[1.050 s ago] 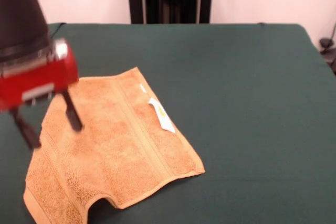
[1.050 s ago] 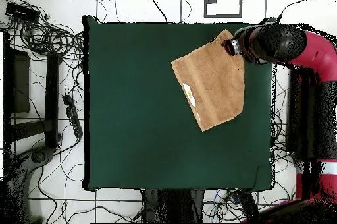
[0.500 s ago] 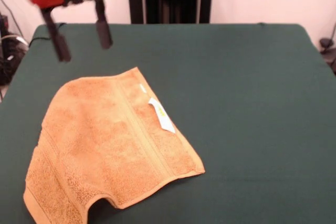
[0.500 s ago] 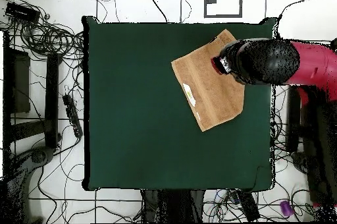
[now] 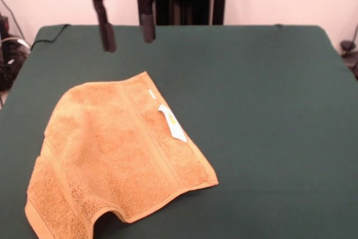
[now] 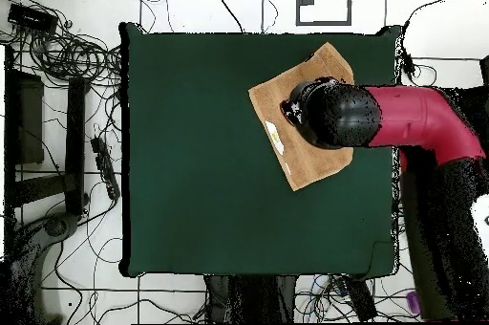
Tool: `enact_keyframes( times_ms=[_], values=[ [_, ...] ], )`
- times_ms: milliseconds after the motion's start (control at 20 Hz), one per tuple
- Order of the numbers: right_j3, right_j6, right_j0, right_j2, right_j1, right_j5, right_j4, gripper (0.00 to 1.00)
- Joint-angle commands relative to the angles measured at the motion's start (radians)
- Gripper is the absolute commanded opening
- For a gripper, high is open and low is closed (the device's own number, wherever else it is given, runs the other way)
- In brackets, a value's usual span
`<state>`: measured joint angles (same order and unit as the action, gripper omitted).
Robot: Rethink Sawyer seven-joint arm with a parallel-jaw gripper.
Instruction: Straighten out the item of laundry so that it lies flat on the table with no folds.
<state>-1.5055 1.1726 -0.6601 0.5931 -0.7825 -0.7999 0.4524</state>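
Green-covered table point(image 5: 268, 110) | towel point(image 5: 117, 155) lies near one edge, front hem curled under | gripper point(image 5: 126, 26) hangs above, jaws apart, empty | soft, limp terry (likely drags); pinch the tucked hem

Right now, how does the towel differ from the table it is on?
The towel is tan-orange terry; the table is covered in dark green fabric. The towel is small and sits askew near one corner; the table is far larger and square to the view. The towel's near edge is lifted; the table lies flat.
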Motion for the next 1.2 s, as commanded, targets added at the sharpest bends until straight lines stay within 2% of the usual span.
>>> enact_keyframes(
  times_ms=[50,300,550,1200],
  values=[
    [-0.204,0.352,0.081,-0.126,0.047,0.09,-0.033,1.0],
    [-0.203,0.379,0.111,-0.167,0.078,0.152,-0.042,1.0],
    [-0.178,0.503,0.191,-0.285,0.048,0.169,-0.039,1.0],
    [-0.134,0.485,0.233,-0.333,0.093,0.17,-0.115,1.0]
  ],
)
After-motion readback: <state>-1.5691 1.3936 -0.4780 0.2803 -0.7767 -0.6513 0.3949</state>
